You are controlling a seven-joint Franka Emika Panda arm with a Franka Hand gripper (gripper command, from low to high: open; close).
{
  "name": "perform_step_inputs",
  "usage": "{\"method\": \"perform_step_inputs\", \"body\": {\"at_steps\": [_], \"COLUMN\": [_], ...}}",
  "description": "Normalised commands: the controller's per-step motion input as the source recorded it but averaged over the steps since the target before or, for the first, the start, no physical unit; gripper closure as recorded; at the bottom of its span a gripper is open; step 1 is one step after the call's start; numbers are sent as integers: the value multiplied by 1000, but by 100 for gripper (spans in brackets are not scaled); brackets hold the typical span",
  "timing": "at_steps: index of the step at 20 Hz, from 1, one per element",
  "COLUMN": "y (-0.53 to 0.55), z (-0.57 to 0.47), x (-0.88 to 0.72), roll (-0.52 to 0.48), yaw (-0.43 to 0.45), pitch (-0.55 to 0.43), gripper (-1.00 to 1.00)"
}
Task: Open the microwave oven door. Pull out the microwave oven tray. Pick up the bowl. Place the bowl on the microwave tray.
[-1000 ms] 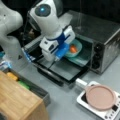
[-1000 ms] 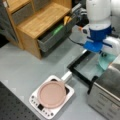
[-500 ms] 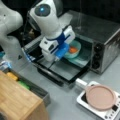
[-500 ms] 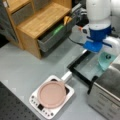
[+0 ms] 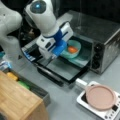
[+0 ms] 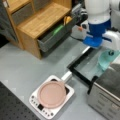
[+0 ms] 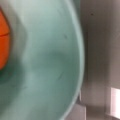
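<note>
The white Franka arm with its round blue-lit joint [image 5: 38,7] reaches down from a front view's top left, its wrist tilted toward that view's right. The blue-and-white gripper [image 5: 60,49] sits at the end of it, low and angled; in a front view it shows as a blue block [image 6: 94,40] under the white forearm. One dark fingertip shows over the bowl.
</note>
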Motion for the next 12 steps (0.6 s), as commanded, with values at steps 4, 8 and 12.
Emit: {"method": "perform_step_inputs", "body": {"at_steps": [4,8,12], "y": [-341,-395,-478], "z": [260,195,68], "x": [239,416,573], "roll": [25,43,59], "yaw": [206,291,318], "pitch": [190,194,184], "gripper": [-100,-100,-100]}}
